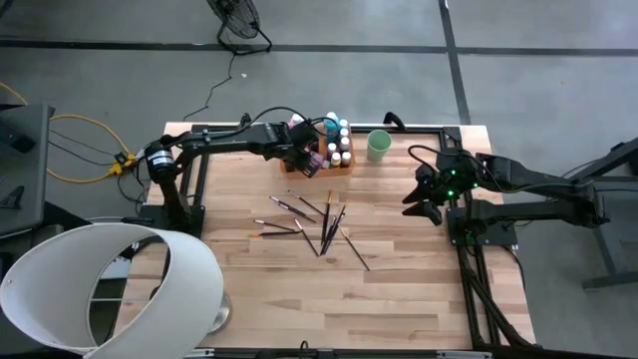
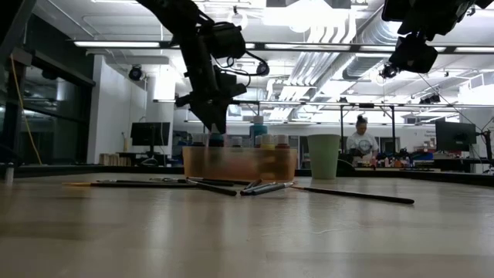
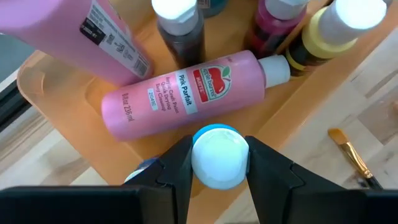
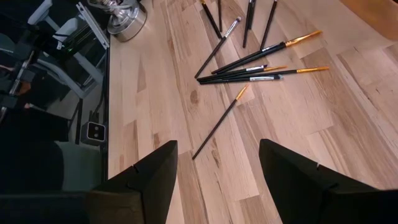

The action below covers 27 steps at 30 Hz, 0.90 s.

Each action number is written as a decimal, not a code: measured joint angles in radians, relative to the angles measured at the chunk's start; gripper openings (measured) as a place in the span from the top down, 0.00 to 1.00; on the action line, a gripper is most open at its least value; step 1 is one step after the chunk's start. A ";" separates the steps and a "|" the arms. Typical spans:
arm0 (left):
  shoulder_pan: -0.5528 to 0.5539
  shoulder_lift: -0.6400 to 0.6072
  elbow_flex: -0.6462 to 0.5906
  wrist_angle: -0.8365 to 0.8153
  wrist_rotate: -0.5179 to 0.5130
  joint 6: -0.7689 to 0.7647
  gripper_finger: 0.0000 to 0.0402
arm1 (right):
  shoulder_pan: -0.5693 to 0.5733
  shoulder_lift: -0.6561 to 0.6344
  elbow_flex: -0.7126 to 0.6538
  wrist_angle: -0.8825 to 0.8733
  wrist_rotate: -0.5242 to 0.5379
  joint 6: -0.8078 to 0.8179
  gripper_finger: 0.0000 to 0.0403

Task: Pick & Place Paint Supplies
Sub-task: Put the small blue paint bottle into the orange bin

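Observation:
An orange tray (image 1: pixel 342 170) (image 2: pixel 239 164) stands near the table's far edge and holds paint bottles: a pink one (image 3: pixel 186 93) lying on its side, a bigger pink one (image 3: pixel 81 31) leaning over it, and brown, red and yellow ones upright. My left gripper (image 1: pixel 305 156) (image 2: pixel 214 127) (image 3: pixel 219 163) points down over the tray's left end, shut on a teal bottle with a white cap (image 3: pixel 219 155). Dark-handled paintbrushes (image 1: pixel 314 224) (image 4: pixel 249 65) lie scattered flat mid-table. My right gripper (image 1: pixel 429 196) (image 4: pixel 217 180) hangs open, high above the table's right side. My left gripper pinches the teal bottle's white cap (image 3: pixel 205 155) between its two fingers (image 3: pixel 177 168), one on each side, coming from above and pointing down. The bottle stands upright under the fingers, above the lying pink bottle's side. Whether its base rests in the tray is hidden.
A light green cup (image 1: pixel 379 145) (image 2: pixel 323 156) stands just right of the tray. A big white lampshade-like thing (image 1: pixel 110 289) and a metal base (image 4: pixel 124 18) sit at the table's near left corner. A person (image 2: pixel 361 140) sits far behind the table.

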 joint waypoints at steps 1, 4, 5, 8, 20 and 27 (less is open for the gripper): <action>0.000 0.000 0.000 0.001 0.000 0.000 0.70 | 0.000 0.000 0.000 0.000 0.000 0.000 0.45; 0.000 0.000 0.000 -0.001 0.000 0.000 0.70 | 0.000 0.000 0.000 0.000 0.000 0.000 0.45; 0.000 0.000 0.000 -0.001 0.000 0.000 0.70 | 0.000 0.000 0.000 0.000 0.000 0.000 0.45; 0.000 0.000 0.000 -0.001 0.003 0.000 0.69 | 0.000 0.000 0.000 0.000 0.000 0.000 0.45; 0.000 -0.002 -0.001 -0.007 0.034 0.003 0.60 | -0.001 0.000 0.000 0.025 0.000 -0.052 0.45; 0.000 -0.002 0.010 -0.039 0.035 0.013 0.60 | 0.000 0.000 0.000 0.052 0.000 -0.052 0.45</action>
